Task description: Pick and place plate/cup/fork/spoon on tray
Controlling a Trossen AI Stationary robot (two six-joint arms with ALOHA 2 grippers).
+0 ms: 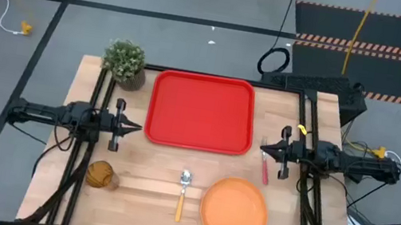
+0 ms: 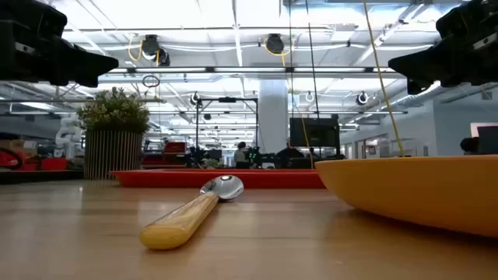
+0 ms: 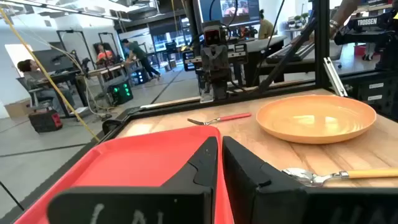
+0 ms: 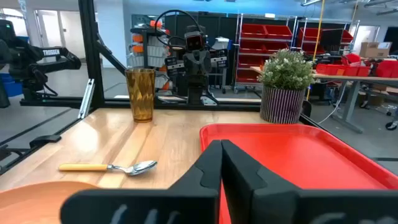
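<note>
Light wooden bench (image 1: 147,193) on a dark frame, grey floor around it. Beyond it, an open workshop with ceiling lights, red storage bins and people at desks.

Tray (image 1: 202,112) lay at the far middle of the bench, nothing on it. Potted plant (image 1: 126,63) stood at its far left corner, just beside the rim. Cup (image 1: 100,174) stood upright near the left front. Spoon (image 1: 183,193) lay at front centre, bowl toward the tray, handle toward the front edge. Plate (image 1: 234,211) sat just right of the spoon, apart from it. Fork (image 1: 264,169) lay to the right of the tray's near right corner, between tray and plate, under the tip of the right arm.

Both arms stretched level from the bench sides, pointing inward at each other across the tray.

Left end effector (image 1: 133,128) hung just outside the tray's left rim, fingers (image 3: 198,167) drawn together to a thin slit, holding nothing. Right end effector (image 1: 264,148) hung just outside the right rim, above the fork, fingers (image 4: 208,167) likewise pressed nearly together, holding nothing.
</note>
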